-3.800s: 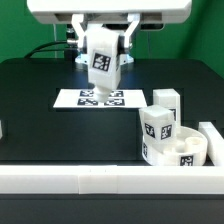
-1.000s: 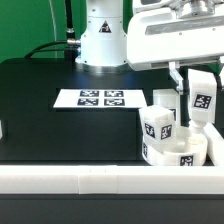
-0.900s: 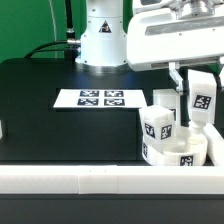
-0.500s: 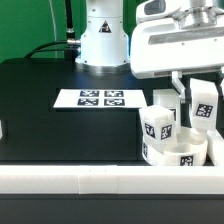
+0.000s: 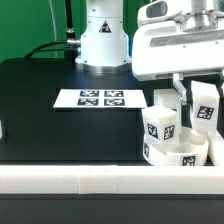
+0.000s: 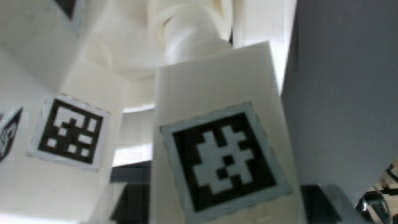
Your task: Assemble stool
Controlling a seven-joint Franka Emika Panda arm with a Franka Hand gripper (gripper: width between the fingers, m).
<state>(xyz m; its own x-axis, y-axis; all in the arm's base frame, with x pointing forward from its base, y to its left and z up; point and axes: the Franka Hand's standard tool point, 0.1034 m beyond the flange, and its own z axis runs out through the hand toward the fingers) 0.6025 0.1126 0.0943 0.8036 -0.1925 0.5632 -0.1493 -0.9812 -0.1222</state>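
Exterior view: the robot's two-finger gripper (image 5: 200,88) is shut tight on a chunky white plastic block leg (image 5: 206,112) with a black-and-white square tag. The leg hangs at a slant, and its long side points down from the gripper.

The short round white plastic seat (image 5: 178,155) sits below the gripper, a bit toward the exterior view's left. A second white block leg (image 5: 160,124) already stands upright in the seat. A third white block leg (image 5: 166,99) stands beside the gripper, and I cannot tell if it is in the seat.

I think the held leg is not in the seat yet. It looks like it must go down and a little sideways to reach an empty hole.

In the wrist view the held leg (image 6: 222,150) fills the middle, and a round hole shows at its tip.
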